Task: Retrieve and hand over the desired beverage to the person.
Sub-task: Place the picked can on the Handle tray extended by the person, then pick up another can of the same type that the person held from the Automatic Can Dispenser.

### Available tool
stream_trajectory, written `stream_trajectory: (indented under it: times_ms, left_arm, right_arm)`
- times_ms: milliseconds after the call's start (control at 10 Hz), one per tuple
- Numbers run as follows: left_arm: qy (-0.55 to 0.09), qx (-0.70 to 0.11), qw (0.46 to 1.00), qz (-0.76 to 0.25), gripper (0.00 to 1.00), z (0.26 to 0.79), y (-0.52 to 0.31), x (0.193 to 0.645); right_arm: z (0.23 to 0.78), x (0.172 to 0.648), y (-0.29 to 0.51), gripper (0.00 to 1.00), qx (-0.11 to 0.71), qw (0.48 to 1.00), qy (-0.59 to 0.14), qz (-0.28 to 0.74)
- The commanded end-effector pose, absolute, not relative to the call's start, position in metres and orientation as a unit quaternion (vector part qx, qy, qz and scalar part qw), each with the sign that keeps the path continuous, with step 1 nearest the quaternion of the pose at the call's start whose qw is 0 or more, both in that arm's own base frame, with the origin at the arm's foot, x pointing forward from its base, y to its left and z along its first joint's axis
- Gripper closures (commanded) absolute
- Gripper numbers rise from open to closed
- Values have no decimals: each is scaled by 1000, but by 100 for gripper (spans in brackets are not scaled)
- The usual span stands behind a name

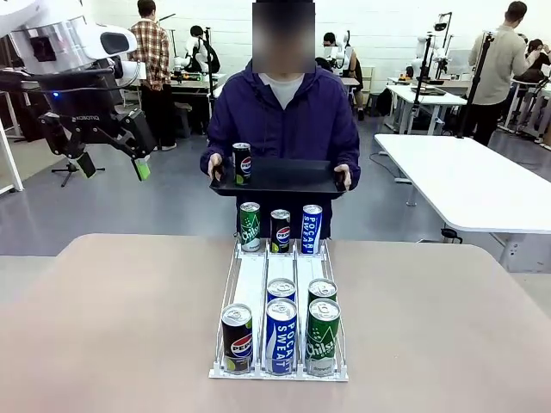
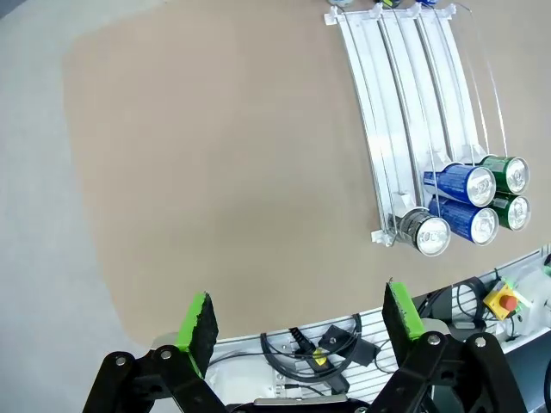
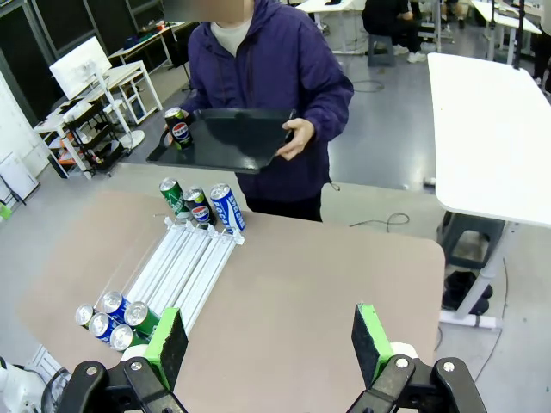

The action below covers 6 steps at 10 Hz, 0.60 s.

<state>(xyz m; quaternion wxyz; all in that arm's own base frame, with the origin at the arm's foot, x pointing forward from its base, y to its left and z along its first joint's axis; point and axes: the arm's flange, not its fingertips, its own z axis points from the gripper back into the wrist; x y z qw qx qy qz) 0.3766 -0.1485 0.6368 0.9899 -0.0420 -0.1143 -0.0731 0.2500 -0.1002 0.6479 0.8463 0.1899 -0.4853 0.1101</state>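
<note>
We see our right gripper [image 3: 269,340] and left gripper [image 1: 114,166] raised above the beige table [image 1: 112,327], both with jaws wide apart and nothing between them. On the table a white wire rack [image 1: 250,284] carries drink cans at its near and far ends. Beyond the table, the person in the dark purple jacket [image 1: 288,112] holds a flat black tray [image 1: 284,176]. A black Pepsi can [image 1: 242,163] stands upright on the tray, near one edge.

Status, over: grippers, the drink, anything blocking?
Left gripper open, high left of table. Right gripper open, empty. Pepsi can on person's tray. Path to rack unobstructed.
</note>
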Motion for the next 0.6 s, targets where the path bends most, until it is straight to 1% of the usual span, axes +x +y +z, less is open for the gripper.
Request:
stream_trajectory:
  times_ms: [0, 500]
  left_arm:
    - [-118, -42, 989, -74, 0, 637, -150, 377]
    - [-118, -42, 989, -74, 0, 637, -150, 377]
  right_arm:
    - [647, 252, -99, 0, 198, 844, -485, 114]
    - [647, 252, -99, 0, 198, 844, -485, 114]
